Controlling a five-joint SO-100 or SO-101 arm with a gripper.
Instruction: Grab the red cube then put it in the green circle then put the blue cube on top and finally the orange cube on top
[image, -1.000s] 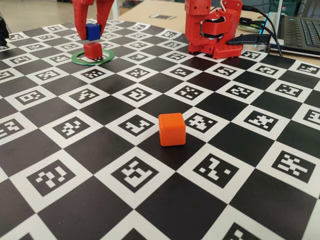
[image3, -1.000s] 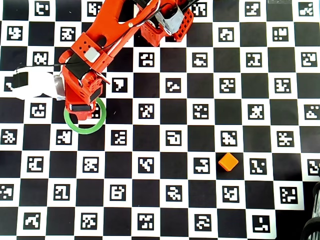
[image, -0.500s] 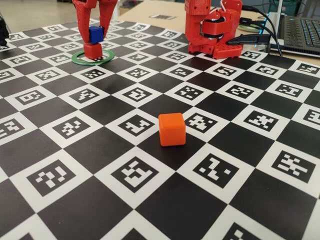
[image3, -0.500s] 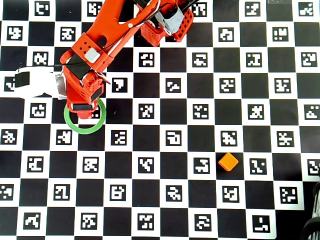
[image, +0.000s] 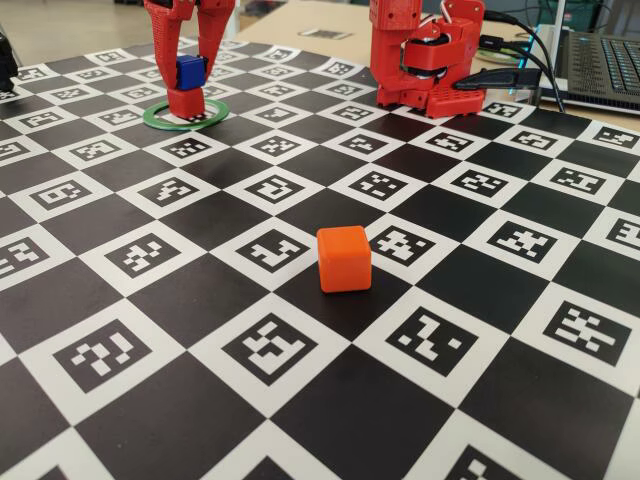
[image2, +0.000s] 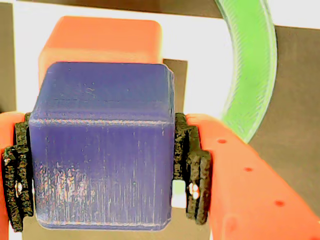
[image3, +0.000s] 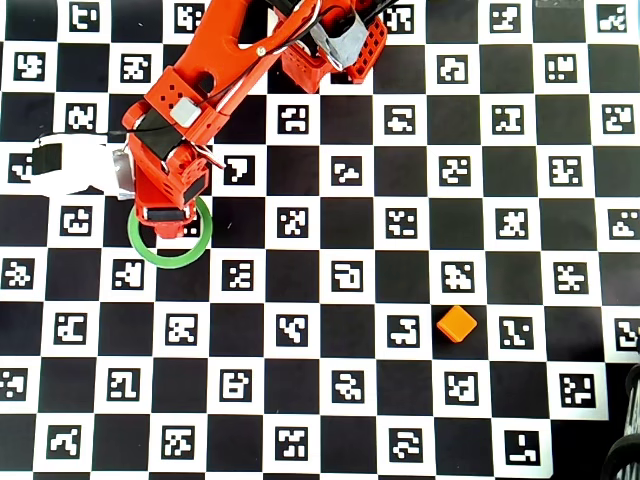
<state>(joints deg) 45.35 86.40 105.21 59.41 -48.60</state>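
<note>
The red cube (image: 185, 101) stands inside the green circle (image: 215, 112) at the far left of the fixed view. Directly over it, at its top face, is the blue cube (image: 190, 72), with my gripper (image: 190, 78) shut on its sides. In the wrist view the blue cube (image2: 102, 150) fills the space between the black pads (image2: 192, 165). There the red cube (image2: 100, 40) shows behind it and the green circle (image2: 250, 65) curves at the right. The orange cube (image: 344, 258) sits alone mid-board. In the overhead view the arm hides both stacked cubes; the green circle (image3: 170, 262) and orange cube (image3: 457, 323) show.
The arm's red base (image: 425, 60) stands at the board's far edge, with cables and a laptop (image: 605, 60) to its right. The checkered marker board (image: 300, 400) covers the table. A white object (image3: 70, 165) lies left of the arm in the overhead view.
The gripper has lowered the blue cube from a gap above the red cube down to its top. The orange cube has not moved.
</note>
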